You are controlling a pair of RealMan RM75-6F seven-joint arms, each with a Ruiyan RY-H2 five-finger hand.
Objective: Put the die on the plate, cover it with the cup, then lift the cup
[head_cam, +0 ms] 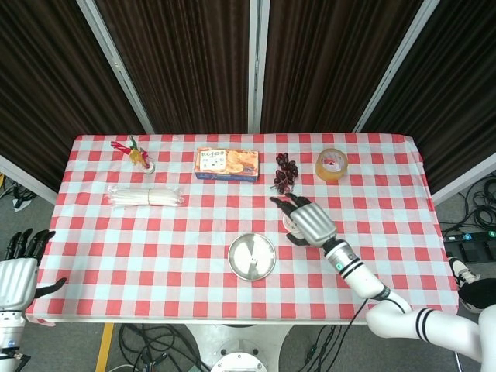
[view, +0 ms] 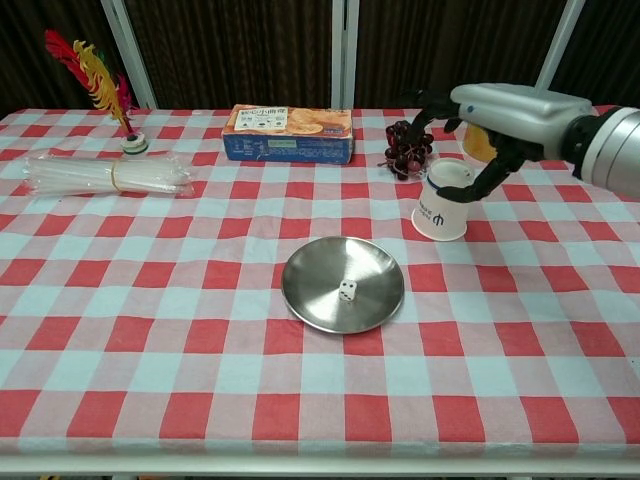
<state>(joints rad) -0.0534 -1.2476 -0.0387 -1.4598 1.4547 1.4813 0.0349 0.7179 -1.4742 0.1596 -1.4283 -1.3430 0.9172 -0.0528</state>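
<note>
Die (view: 347, 292): white, resting near the centre of the plate (view: 310, 300); touched by neither hand.
Plate: round metal dish on the checked bench (view: 150, 340), just left of and in front of the cup.
Cup (view: 442, 204): white paper cup, standing upside down on the bench, mouth down, beside the plate's far-right edge.
Right hand (view: 487, 110): above the cup, fingers spread and arched downward over the cup's top; contact with the cup cannot be determined from either view; nothing lifted.
Left hand (head_cam: 17, 271): off the bench's left edge in the head view, fingers apart, holding nothing.
Back row: feather shuttlecock (view: 110, 95), biscuit box (view: 288, 133), grapes (view: 405, 147), tape roll (head_cam: 331, 164).
Left side: clear bundle of straws (view: 105, 175), lying flat.
</note>
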